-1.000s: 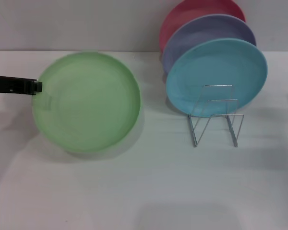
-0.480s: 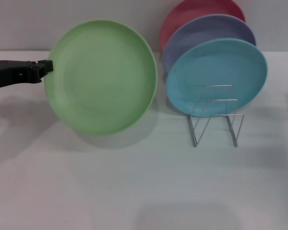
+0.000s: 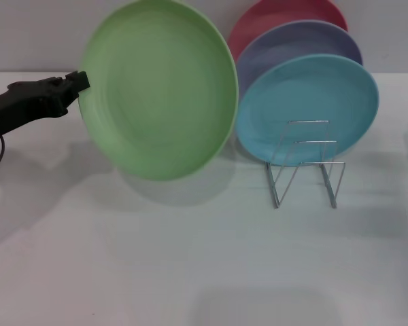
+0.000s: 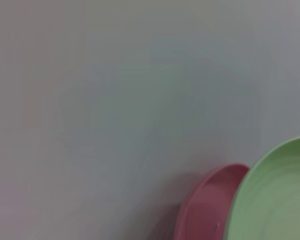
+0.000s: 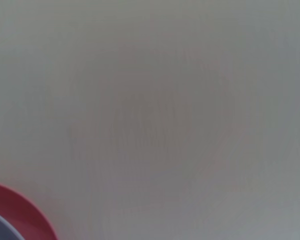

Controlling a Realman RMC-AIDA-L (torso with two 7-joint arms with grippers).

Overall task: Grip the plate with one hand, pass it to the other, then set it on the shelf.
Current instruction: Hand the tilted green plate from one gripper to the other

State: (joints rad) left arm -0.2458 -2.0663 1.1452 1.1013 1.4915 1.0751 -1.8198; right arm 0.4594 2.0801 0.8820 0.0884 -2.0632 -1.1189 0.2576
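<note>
The light-green plate [image 3: 160,88] is held in the air, tilted up toward me, left of the rack. My left gripper [image 3: 80,83] is shut on its left rim, with the black arm reaching in from the left edge. The plate's rim also shows in the left wrist view [image 4: 275,200]. The silver wire shelf [image 3: 306,163] stands on the white table at the right, its front loops bare. My right gripper is out of view.
The shelf holds a sky-blue plate [image 3: 313,102], a lavender plate [image 3: 292,44] and a red plate [image 3: 272,13] upright, one behind another. The green plate's right edge is close to them. A grey wall stands behind the white table [image 3: 190,258].
My left gripper has lifted the green plate off the table, up and to the right, tilting it more upright. It now overlaps the lavender and red plates.
</note>
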